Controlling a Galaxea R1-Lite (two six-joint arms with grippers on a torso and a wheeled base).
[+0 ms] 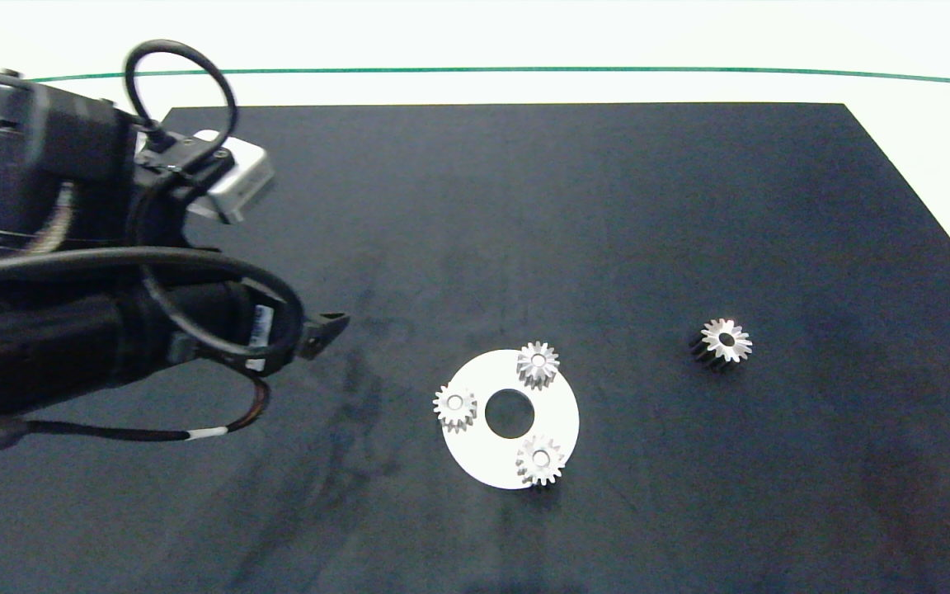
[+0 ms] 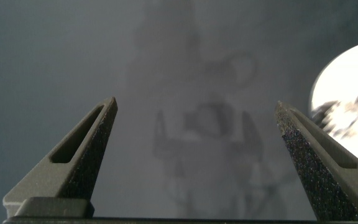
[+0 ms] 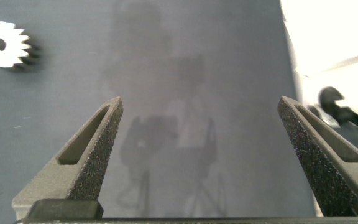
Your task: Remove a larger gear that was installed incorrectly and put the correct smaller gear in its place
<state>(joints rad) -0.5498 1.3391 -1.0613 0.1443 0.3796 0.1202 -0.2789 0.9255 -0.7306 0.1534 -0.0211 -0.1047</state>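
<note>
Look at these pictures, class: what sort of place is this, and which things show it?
Probably a robot test bench or lab table. A black mat covers a white table, a white disc carries three small gears, the larger gear stands apart, and a cabled left gripper hovers open.

I see a matte black mat [image 1: 524, 206] with faint grey smudges covering the white table [image 1: 937, 124], which carries a thin green line [image 1: 524, 71] along the upper part of the frame. A white disc [image 1: 475, 450] holds three silver gears. The larger gear [image 1: 722, 342], right of centre, is silver with dark flanks. My left hand [image 2: 194, 109] has grey fingers with speckled dark pads.
</note>
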